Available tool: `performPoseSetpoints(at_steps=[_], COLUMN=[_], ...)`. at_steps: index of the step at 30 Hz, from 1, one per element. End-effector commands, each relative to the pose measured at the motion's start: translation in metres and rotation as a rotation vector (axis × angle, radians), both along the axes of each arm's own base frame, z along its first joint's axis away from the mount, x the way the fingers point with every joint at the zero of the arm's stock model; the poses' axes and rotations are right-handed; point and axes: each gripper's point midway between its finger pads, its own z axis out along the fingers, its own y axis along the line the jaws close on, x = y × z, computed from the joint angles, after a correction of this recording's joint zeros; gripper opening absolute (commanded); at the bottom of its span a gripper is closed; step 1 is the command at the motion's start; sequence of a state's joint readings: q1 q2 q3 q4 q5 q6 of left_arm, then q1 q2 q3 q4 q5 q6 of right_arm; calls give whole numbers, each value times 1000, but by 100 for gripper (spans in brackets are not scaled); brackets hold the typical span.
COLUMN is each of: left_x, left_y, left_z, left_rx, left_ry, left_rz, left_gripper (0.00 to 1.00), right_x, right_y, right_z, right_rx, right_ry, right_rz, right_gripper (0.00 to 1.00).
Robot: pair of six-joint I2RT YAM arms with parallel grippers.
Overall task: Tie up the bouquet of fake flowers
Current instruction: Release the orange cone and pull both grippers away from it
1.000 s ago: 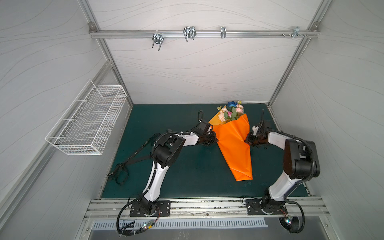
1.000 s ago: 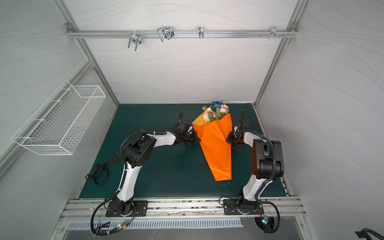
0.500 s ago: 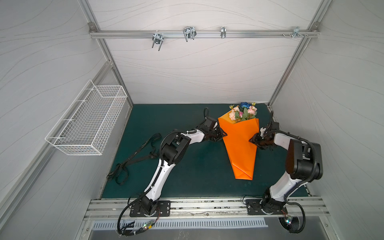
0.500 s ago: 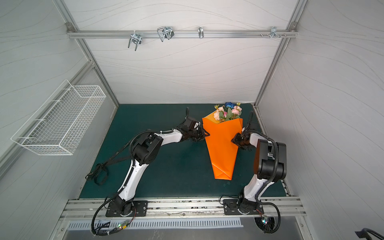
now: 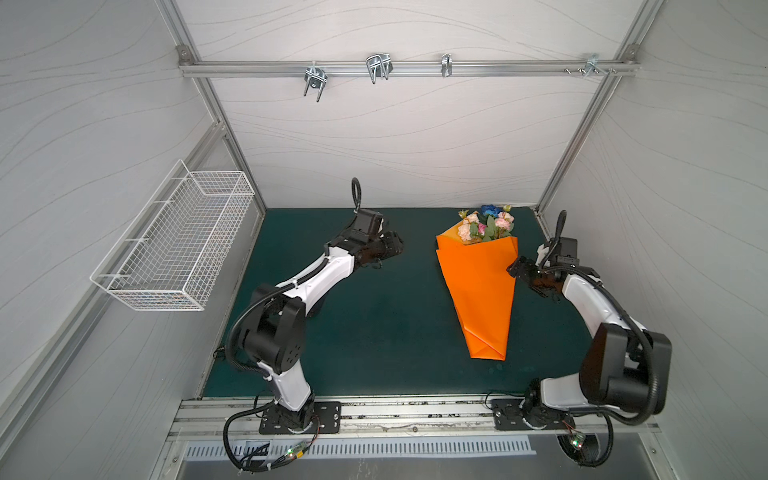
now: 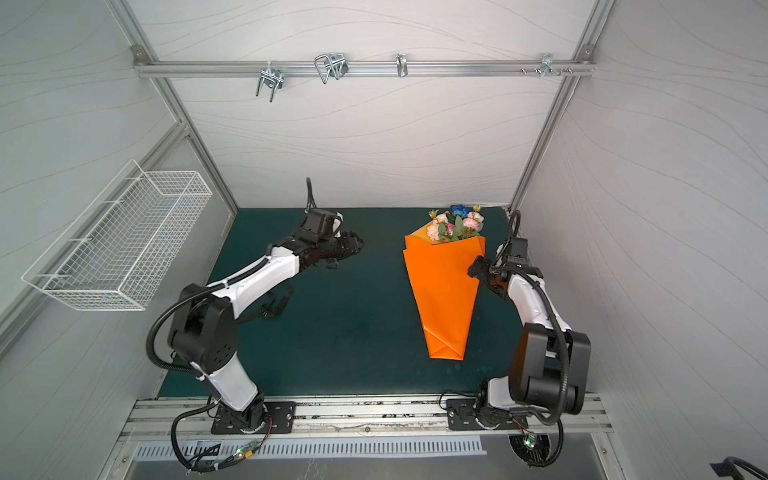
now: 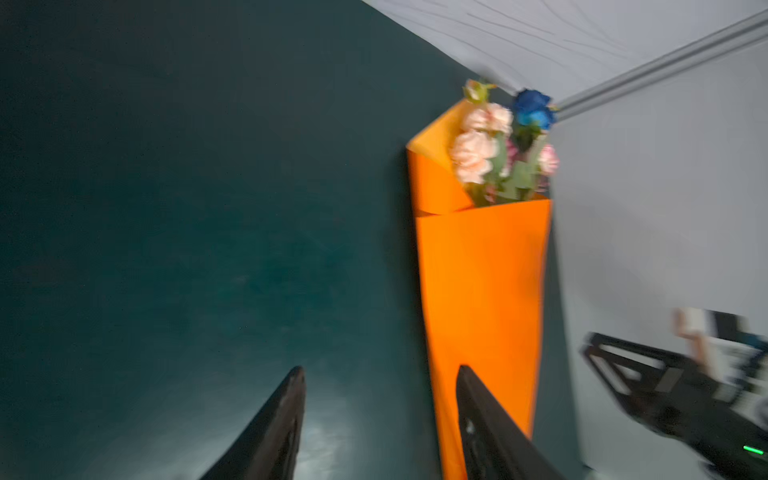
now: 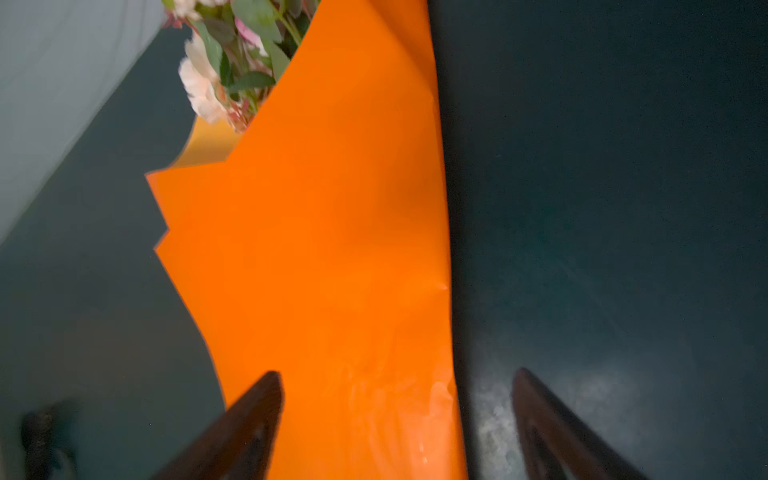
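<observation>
While left jaws and right jaws both stand released, empty, the bouquet of fake flowers (image 5: 485, 226) lies in its orange paper cone (image 5: 482, 291), right of centre on the counter (image 5: 374, 332). No tie visible on the cone. Tying looks entirely undone.

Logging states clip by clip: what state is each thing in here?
Bouquet of peach, pink and blue fake flowers: wrapped, lying down, untied.
Orange wrapping paper cone: folded around the bouquet, flat on the mat.
Left gripper: open, empty.
Right gripper: open, empty, by the paper's edge.
White wire basket: wall-hung, empty.
</observation>
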State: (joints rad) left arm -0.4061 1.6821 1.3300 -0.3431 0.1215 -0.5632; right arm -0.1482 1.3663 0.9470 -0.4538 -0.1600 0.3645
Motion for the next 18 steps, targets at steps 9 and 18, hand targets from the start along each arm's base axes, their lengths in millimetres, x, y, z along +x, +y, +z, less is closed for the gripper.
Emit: performPoseSetpoints(at_steps=[9,18], left_x=[-54,-65], left_y=[210,190], left_z=[-74,-113], left_rx=[736,624], left_ry=[506,525], left_rz=[187,124], left_gripper=[66,61], right_x=[-21,-30], right_y=[3,3], right_z=[60,86], right_rx=[-14,-42], right_ry=[-145,-232], right_rz=[-8,-7], right_gripper=[99,99])
